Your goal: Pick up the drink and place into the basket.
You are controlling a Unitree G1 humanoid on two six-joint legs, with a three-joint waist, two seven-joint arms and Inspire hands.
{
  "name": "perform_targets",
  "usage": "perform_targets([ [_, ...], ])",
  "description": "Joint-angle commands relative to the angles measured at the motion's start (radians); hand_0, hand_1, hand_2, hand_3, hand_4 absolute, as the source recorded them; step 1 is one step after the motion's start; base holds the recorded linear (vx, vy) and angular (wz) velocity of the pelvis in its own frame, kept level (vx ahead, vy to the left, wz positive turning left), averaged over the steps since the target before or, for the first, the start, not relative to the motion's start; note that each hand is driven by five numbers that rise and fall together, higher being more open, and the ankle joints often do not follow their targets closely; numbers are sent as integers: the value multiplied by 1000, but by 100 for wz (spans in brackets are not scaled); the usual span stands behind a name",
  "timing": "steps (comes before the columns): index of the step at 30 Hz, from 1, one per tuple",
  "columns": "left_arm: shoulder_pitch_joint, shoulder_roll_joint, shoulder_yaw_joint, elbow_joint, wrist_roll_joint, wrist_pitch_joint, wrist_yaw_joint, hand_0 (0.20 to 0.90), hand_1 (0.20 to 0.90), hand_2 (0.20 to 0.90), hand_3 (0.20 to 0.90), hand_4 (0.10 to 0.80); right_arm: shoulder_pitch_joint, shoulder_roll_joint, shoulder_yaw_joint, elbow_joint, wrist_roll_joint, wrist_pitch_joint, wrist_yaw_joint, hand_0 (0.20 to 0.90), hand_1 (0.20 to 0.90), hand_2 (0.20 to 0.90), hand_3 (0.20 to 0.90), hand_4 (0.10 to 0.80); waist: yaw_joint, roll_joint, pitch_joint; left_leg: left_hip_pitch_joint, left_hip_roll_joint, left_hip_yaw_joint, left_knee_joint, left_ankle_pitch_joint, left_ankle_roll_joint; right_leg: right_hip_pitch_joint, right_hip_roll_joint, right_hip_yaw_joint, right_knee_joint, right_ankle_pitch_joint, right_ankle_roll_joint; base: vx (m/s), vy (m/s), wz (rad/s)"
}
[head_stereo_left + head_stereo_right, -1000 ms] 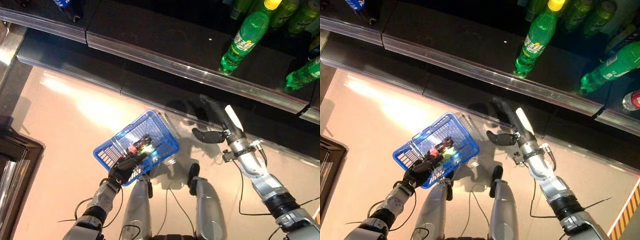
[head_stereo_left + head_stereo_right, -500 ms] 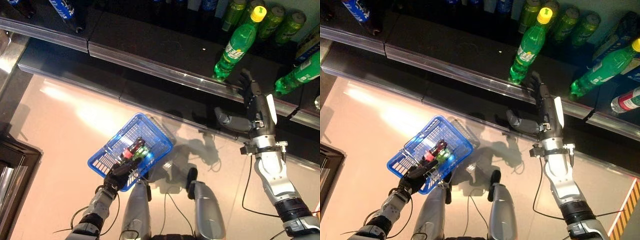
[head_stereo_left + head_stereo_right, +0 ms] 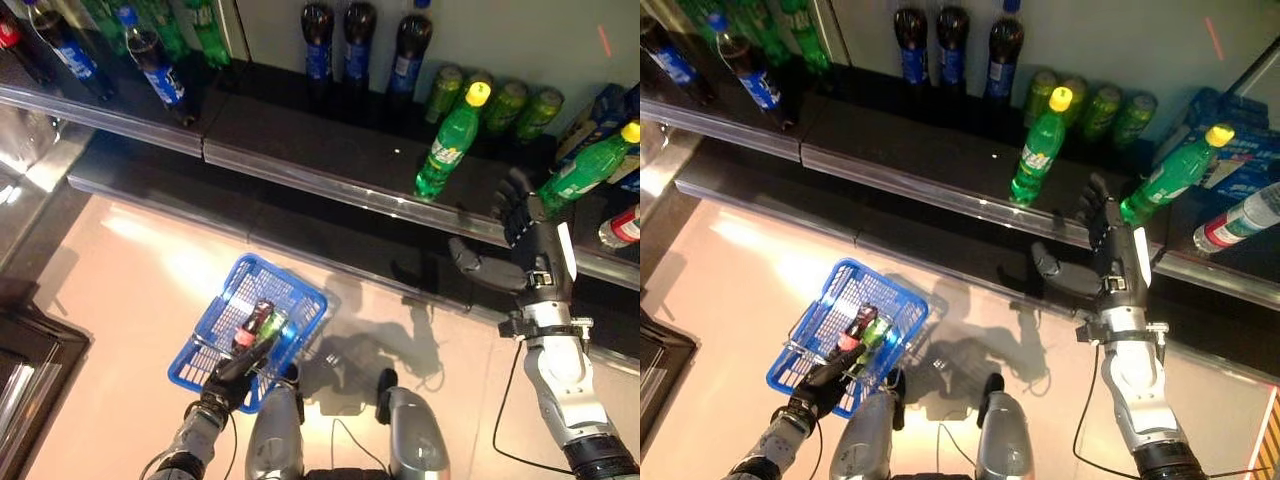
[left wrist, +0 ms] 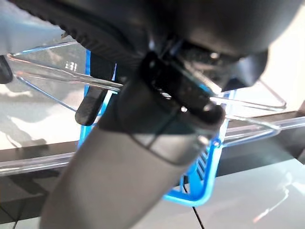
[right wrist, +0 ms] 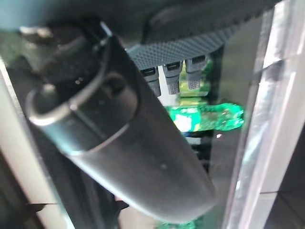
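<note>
at the shelf edge (image 3: pixel 330 182): our right hand (image 3: pixel 525 225), fingers spread and empty, just beside a green bottle (image 3: pixel 583 171); reach step, grasp next. left hand (image 3: pixel 228 379) curled on the basket (image 3: pixel 290 320) handle.

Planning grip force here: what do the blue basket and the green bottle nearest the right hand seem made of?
Blue basket: looks like moulded plastic, with open lattice walls and wire handles. Green bottle: translucent glossy plastic, probably, with a yellow cap. The right hand hovers open near it.
</note>
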Motion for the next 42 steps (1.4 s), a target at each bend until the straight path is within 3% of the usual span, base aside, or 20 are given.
perform_targets([
  [1,283,83,-76,-58,130,7,-89,300,300,300,200,100,7,-7,-115,-126,34,-54,3,900,900,900,900,800,39,1,-144,-97,2,9,76,145,-29,66,-21,-12,-77,72,28,225,2,5],
  [12,339,94,-85,-57,188,39,-93,300,300,300,200,100,-15,-37,-110,-120,78,25,6,900,900,900,900,800,63,15,-172,-22,-3,-1,34,188,-37,111,-19,-23,-73,99,43,132,7,6],
  [18,347,89,-93,-88,167,31,-103,300,300,300,200,100,-12,-32,-91,-151,39,10,-7,900,900,900,900,800,60,9,-188,30,-24,-4,-44,163,-30,123,-17,-10,-121,117,65,-42,19,-1],
  [27,270,94,-96,-149,80,29,-65,300,300,300,200,100,52,-35,-65,-195,-33,34,-4,900,900,900,900,800,19,-32,-252,92,-35,52,-186,144,-4,116,-10,10,-245,164,102,-172,19,-10],
  [33,210,89,-108,-129,56,2,-54,300,300,300,200,100,100,-24,-32,-129,-78,90,15,900,900,900,900,800,-9,-50,-291,120,-32,87,-252,133,1,119,-7,10,-302,171,108,-168,32,-13],
  [42,157,84,-105,-83,49,-16,-44,300,300,300,200,100,169,73,36,65,-142,127,-5,900,900,900,900,800,-41,-54,-335,186,-26,141,-382,130,4,146,6,-16,-371,168,105,-74,20,-9],
])
